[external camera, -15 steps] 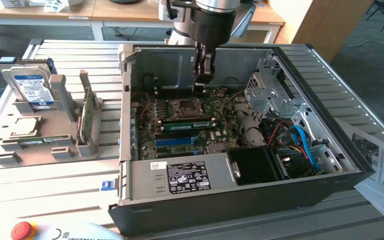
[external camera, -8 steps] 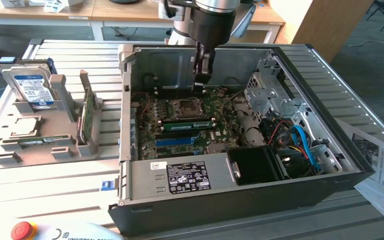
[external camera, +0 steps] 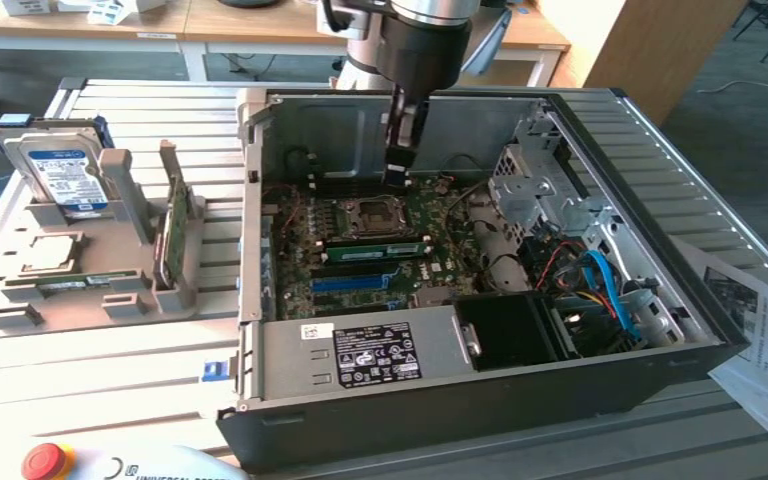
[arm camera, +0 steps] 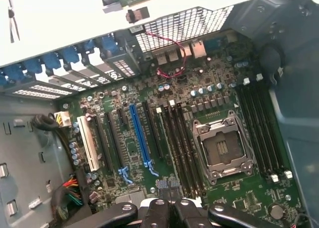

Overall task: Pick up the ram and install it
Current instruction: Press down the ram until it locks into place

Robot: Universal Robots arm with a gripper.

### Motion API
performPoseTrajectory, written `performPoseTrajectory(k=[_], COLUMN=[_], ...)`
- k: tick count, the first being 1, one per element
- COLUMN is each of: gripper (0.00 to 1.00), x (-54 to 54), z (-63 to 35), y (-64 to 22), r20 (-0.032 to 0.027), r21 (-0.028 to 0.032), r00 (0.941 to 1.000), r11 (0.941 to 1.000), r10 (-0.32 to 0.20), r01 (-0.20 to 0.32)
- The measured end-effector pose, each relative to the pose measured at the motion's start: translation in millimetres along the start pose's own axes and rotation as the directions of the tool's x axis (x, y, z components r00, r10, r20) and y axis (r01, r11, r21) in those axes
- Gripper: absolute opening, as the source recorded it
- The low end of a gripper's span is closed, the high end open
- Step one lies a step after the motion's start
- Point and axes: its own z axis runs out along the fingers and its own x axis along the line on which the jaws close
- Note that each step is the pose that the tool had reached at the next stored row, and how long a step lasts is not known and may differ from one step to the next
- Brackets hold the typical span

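Above the motherboard (external camera: 371, 240), the gripper (external camera: 402, 170) hangs fully closed and empty; a ram stick (external camera: 377, 250) sits slotted beside the CPU socket (external camera: 364, 213).

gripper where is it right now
In the exterior view the gripper hangs inside the open computer case, well above the motherboard, beside the CPU socket on its near side.

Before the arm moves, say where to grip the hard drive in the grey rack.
Probably take the hard drive by its top, coming from above: it stands upright in the grey rack, lower part slotted in, flat faces exposed.
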Motion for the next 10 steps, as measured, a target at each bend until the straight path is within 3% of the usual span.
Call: performPoseTrajectory(k=[10], gripper=[0.11], x=[0.0], z=[0.0], y=[0.0], r20=[0.0026], r21=[-0.0064], r00=[0.9947], r11=[0.9947], r10=[0.102], r01=[-0.102])
